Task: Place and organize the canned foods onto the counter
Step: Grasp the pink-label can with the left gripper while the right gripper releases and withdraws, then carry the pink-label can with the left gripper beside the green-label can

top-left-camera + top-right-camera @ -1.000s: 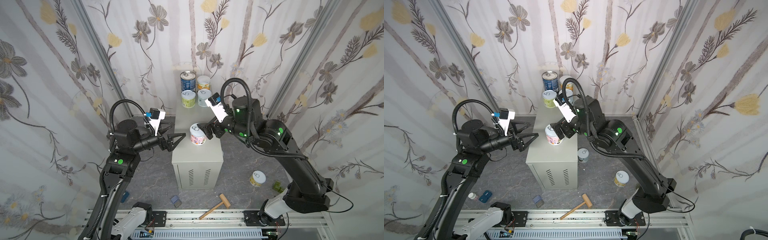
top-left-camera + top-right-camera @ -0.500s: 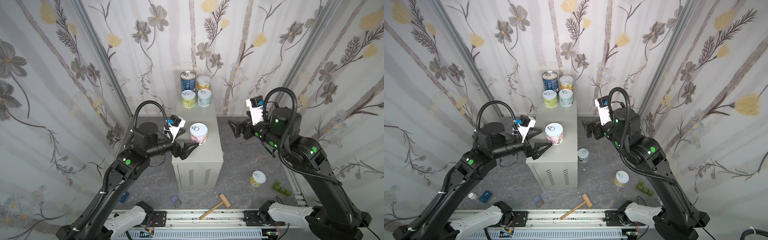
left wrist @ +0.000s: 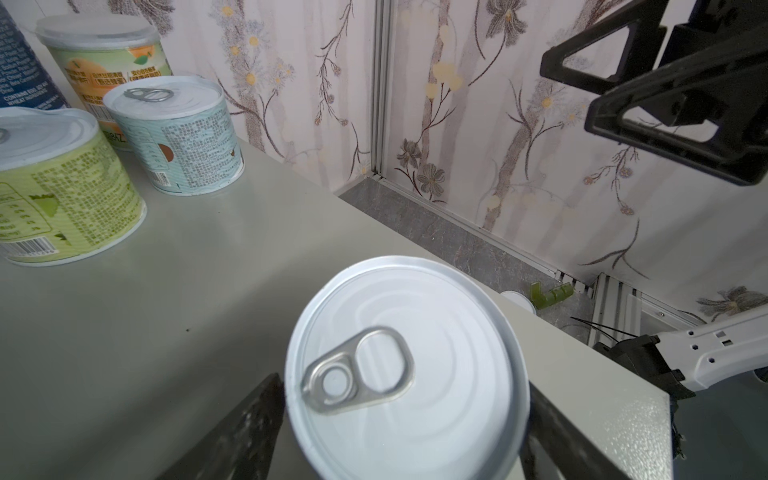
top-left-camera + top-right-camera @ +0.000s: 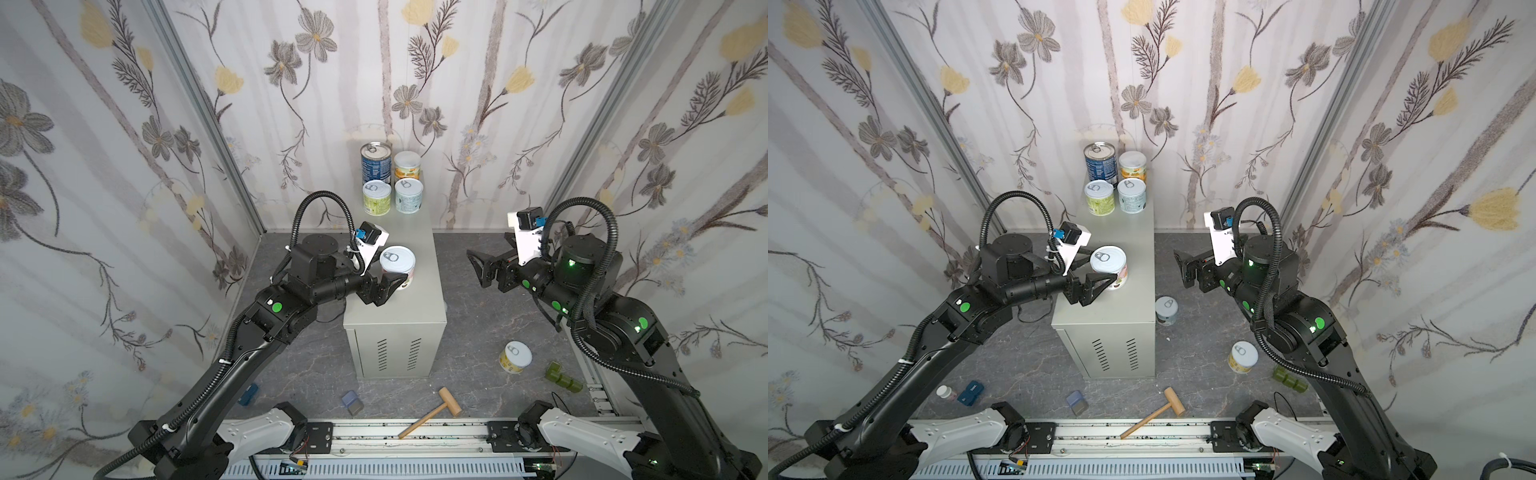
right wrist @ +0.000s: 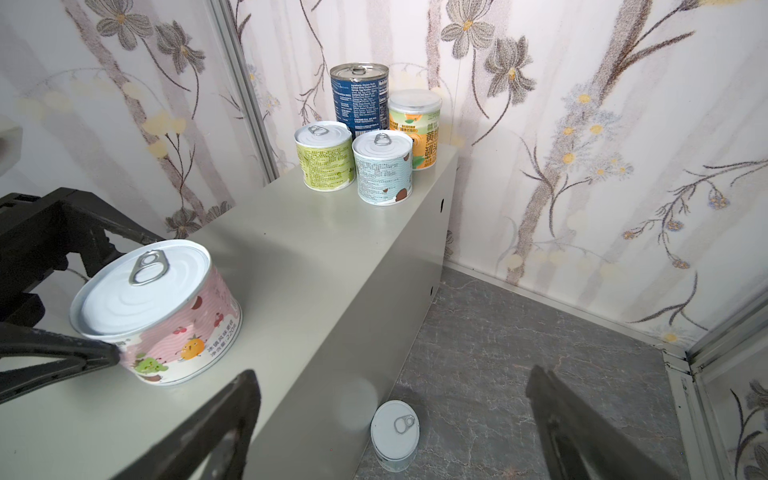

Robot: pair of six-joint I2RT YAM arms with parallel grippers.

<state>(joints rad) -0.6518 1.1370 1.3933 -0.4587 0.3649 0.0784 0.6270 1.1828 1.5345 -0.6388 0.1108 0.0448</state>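
- Four cans stood packed in a square at the far edge of the surface (image 4: 415, 299). A tall blue can (image 4: 375, 160) and an orange can (image 4: 407, 165) were at the back, with a green can (image 4: 377, 197) and a pale blue can (image 4: 409, 195) just in front of them.
- A pink can (image 4: 397, 266) stood alone a little left of the surface's middle, pull-tab up, well apart from the four.
- The left jaws stretched in over the left edge and flanked the pink can, one jaw close against each side. From where I stood, I could not tell whether they pressed it or only bracketed it.
- The right jaws hung wide and empty off the right edge, above the floor (image 4: 478, 332), pointing toward the surface.
- Two cans sat upright on the floor. A grey can (image 4: 1166, 309) was just beside the box's right wall, and a yellow can (image 4: 515, 357) was off the near right corner.
- A wooden mallet (image 4: 432, 411) lay on the floor in front of the near edge, with a small blue-grey block (image 4: 352, 402) near it.
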